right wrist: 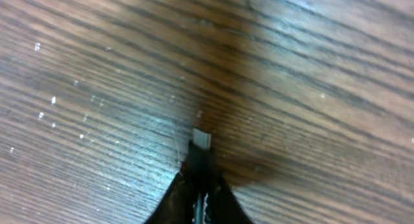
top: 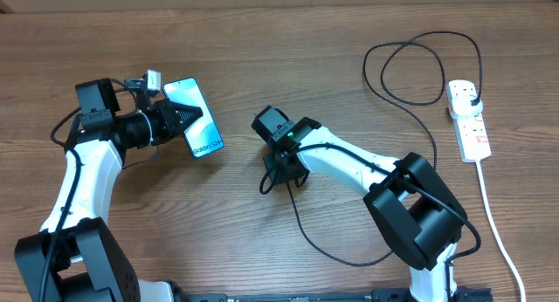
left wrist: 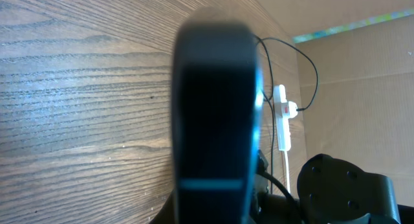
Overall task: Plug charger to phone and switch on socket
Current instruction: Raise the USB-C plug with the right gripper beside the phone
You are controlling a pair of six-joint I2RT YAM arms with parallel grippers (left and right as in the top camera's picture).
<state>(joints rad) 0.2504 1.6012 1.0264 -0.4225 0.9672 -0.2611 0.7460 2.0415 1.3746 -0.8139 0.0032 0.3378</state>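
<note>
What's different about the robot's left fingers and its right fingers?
The left fingers are shut on the big phone; the right fingers are shut on the tiny connector tip of the charger. The left fingers point sideways across the table; the right fingers point down at it. Both are black, shut and holding something.

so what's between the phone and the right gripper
Nothing but bare table: the overhead view shows only wood grain between the phone and the right gripper, which is shut on the charger by its tip.
</note>
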